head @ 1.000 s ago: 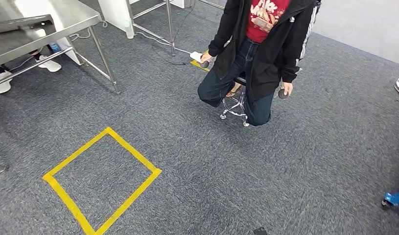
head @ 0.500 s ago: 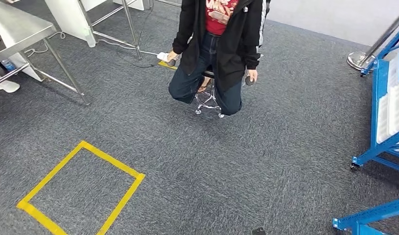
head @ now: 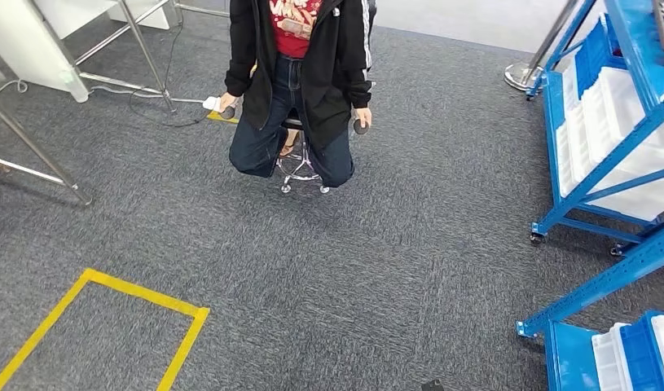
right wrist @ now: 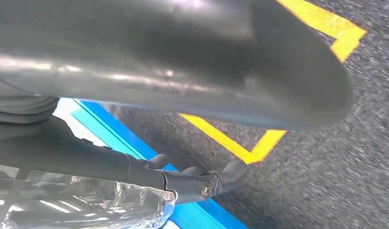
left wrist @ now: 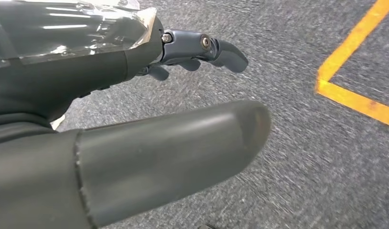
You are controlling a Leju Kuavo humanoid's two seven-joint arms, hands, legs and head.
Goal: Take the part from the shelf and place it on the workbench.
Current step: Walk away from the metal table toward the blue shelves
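Yellow tape square: I see the yellow tape square on the grey carpet at about 8 o'clock in my head view, cut off by the frame edge.
Table legs: steel table legs stand at about 10 o'clock, with a cable trailing on the carpet near them.
Person: a person in a black jacket, red shirt and jeans sits on a wheeled stool at 12 o'clock, a small dark object in each hand.
Shelf: the blue shelf on casters fills 2 to 4 o'clock, with white trays on its tiers; a second blue frame runs down toward 5 o'clock.
Part: I cannot pick out the part among the trays from here.
Left hand: in my left wrist view the left hand hangs over the carpet, thumb and fingers spread apart, nothing in it.
Right hand: in my right wrist view the right hand hangs over carpet, yellow tape and a blue surface, fingers extended away from the thumb, holding nothing.
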